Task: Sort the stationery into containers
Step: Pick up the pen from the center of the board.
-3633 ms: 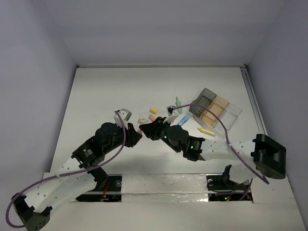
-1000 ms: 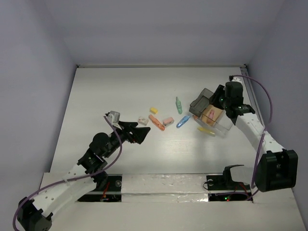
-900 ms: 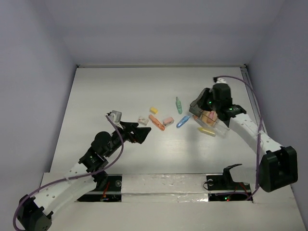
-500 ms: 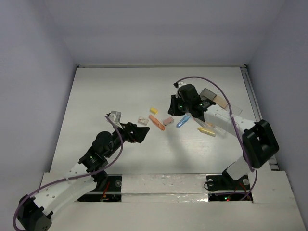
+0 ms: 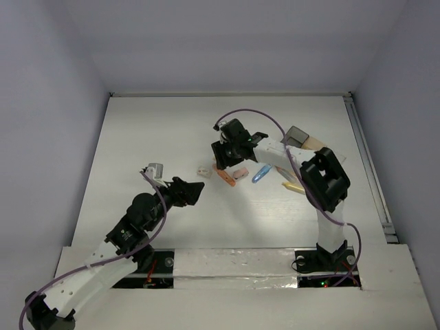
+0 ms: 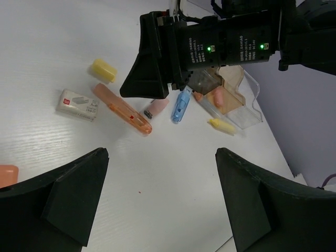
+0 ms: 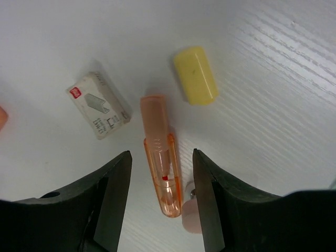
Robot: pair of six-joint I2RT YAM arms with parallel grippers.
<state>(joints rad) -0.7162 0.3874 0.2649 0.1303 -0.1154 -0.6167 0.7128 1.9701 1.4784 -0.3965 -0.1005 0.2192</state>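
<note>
- The right gripper (image 7: pixel 160 155) hangs over the orange piece (image 7: pixel 161 168) in the middle of its wrist view. Its 2 fingers (image 7: pixel 113 202) are spread, 1 on each side of the piece, and they grasp nothing
- The left gripper (image 6: pixel 161 155) sits at the bottom of its own view, spread wide and empty, well apart from the pieces
- In the overhead view the orange piece (image 5: pixel 227 179) lies at the centre. The white box (image 5: pixel 203 170) is just to its left, and the pink piece (image 5: pixel 240 173) and blue piece (image 5: pixel 261 173) are to its right. The containers (image 5: pixel 302 141) are further right, partly behind the arm
- The step in hand looks like picking up the orange piece
- The piece runs lengthwise between the fingers, so they would close across its narrow width, which suits it
- Come straight down and centre on the middle of its length, since a grip near 1 end would likely let it pivot
- The pink piece (image 7: pixel 190 218) lies right beside its lower end. I cannot tell if they touch, so keep the fingertips off it
- The yellow piece (image 7: pixel 196 74) at upper right is clear of the path
- The plastic looks smooth, so close firmly and lift straight up before swinging right to the containers
</note>
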